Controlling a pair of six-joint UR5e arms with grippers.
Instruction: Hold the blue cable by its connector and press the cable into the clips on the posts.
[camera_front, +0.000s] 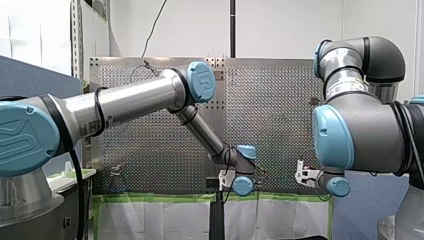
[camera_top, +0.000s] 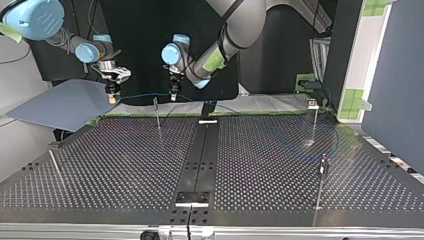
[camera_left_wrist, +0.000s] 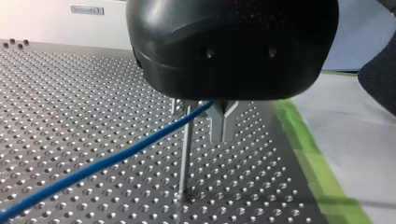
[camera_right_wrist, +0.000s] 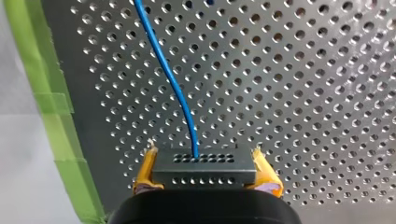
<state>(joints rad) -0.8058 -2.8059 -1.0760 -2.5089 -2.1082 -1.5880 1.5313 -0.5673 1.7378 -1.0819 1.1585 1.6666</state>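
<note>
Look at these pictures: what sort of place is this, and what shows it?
Probably a robotics lab or test cell. My left arm and my right arm work over a perforated table edged in green tape, and thin posts stand on it, near a blue cable.

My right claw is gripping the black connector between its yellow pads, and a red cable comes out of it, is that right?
Not quite: the cable is blue, not red. The right wrist view shows my right claw gripping the black connector between its yellow pads, with the blue cable coming out of it.
</note>
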